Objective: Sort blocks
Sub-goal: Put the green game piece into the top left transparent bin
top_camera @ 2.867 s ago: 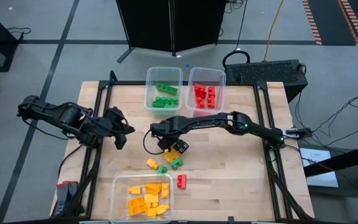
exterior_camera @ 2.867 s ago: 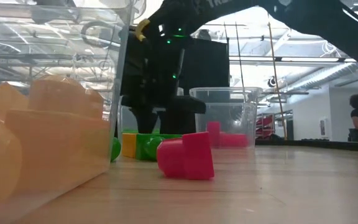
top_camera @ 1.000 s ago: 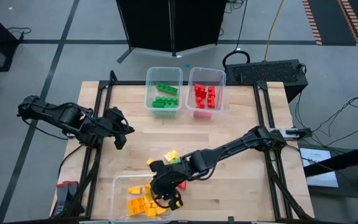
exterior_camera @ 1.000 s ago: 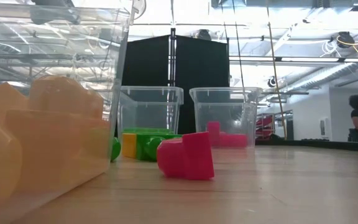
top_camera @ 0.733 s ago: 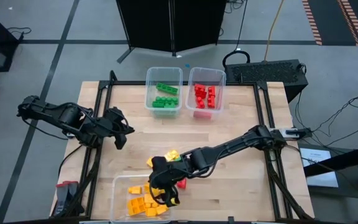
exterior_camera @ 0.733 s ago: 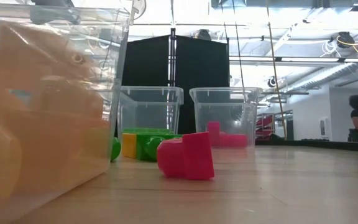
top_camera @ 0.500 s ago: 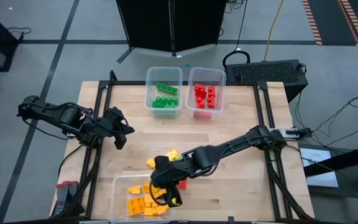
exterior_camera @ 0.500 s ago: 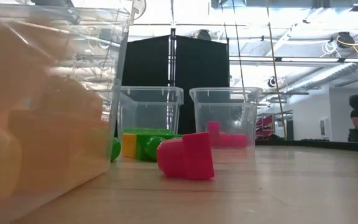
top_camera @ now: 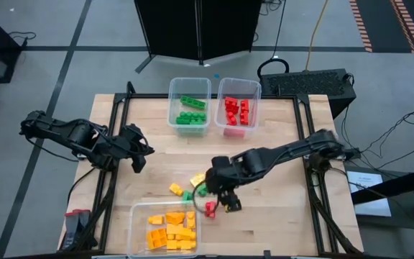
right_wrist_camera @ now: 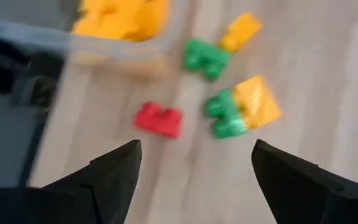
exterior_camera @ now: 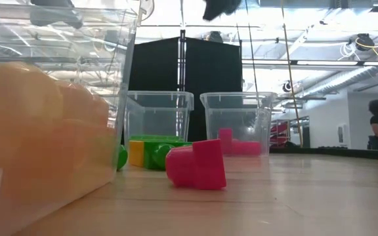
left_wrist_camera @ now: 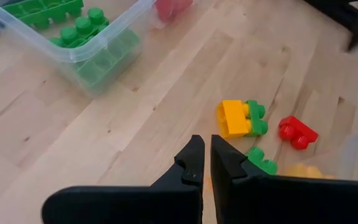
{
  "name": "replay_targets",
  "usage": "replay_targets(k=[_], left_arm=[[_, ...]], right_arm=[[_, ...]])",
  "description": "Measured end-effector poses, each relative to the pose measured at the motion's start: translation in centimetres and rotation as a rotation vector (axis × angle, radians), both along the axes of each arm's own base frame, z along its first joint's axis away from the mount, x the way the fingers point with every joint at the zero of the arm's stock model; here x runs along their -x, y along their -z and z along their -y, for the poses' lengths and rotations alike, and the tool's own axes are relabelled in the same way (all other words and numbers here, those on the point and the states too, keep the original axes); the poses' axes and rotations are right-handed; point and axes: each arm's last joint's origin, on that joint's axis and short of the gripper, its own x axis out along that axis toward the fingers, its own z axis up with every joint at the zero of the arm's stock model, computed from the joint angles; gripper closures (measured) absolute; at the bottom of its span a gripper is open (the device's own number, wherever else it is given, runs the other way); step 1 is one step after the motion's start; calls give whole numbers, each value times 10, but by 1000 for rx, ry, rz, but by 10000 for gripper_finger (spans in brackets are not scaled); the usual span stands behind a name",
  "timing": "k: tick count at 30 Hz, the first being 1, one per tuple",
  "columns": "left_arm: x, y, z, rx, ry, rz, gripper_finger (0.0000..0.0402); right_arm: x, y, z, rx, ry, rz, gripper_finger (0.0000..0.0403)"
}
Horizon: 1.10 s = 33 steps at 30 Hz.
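The right hand [top_camera: 225, 196] hangs over the middle of the worktop [top_camera: 279, 216] with its two fingers spread wide and nothing between them, right above the last loose blocks, which looks like the reason it is there: it seems to be lining up for another pick. Under it lie a red block [right_wrist_camera: 159, 119], a green block [right_wrist_camera: 206, 57], a small yellow block [right_wrist_camera: 241, 30] and a yellow-and-green pair [right_wrist_camera: 242, 107] stuck together, all close to one another and just beside the yellow tub [top_camera: 136, 216] at the near edge. That tub holds a heap of yellow-orange blocks [top_camera: 171, 230], so each colour gets its own tub: the green tub [top_camera: 172, 97] and the red tub [top_camera: 221, 90] sit side by side at the far edge, each partly filled. No red block lies just outside the red tub. The left hand [left_wrist_camera: 204, 165] waits off to the left side, clenched on nothing, leaving the sorting to the other arm.
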Motion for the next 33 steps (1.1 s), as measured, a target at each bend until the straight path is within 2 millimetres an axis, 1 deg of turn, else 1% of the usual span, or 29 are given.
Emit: replay_targets(k=[2, 4, 6, 11, 13, 15, 18, 21, 23, 28, 33], left_arm=[[0, 0, 0, -2, 0, -5, 401], [1, 1, -1, -7, 0, -20, 401], [2, 2, -1, -8, -1, -24, 401], [2, 1, -1, -10, -3, -23, 401], [2, 1, -1, -12, -7, -21, 401], [2, 1, -1, -12, -7, -21, 401], [2, 1, -1, -14, -9, -20, 401], [1, 1, -1, -15, -12, -16, 401], [1, 1, -1, -20, -16, -15, 401], [1, 1, -2, -36, -30, -9, 401], [1, 1, -2, -40, -34, -8, 401]], right_arm=[[7, 15, 11, 12, 43, 74, 106], [12, 34, 21, 39, 90, 142, 106], [14, 55, 26, 31, 107, 188, 106], [4, 95, 25, 1, 52, 270, 106], [-1, 112, 25, 12, 45, 249, 106], [-5, 123, 26, 24, 30, 228, 106], [-10, 136, 30, 41, 10, 207, 106], [-13, 151, 31, 21, -6, 165, 106], [-16, 158, 32, 21, -10, 160, 106], [-19, 167, 31, 23, -14, 161, 106], [-20, 167, 31, 11, 7, 164, 116]])
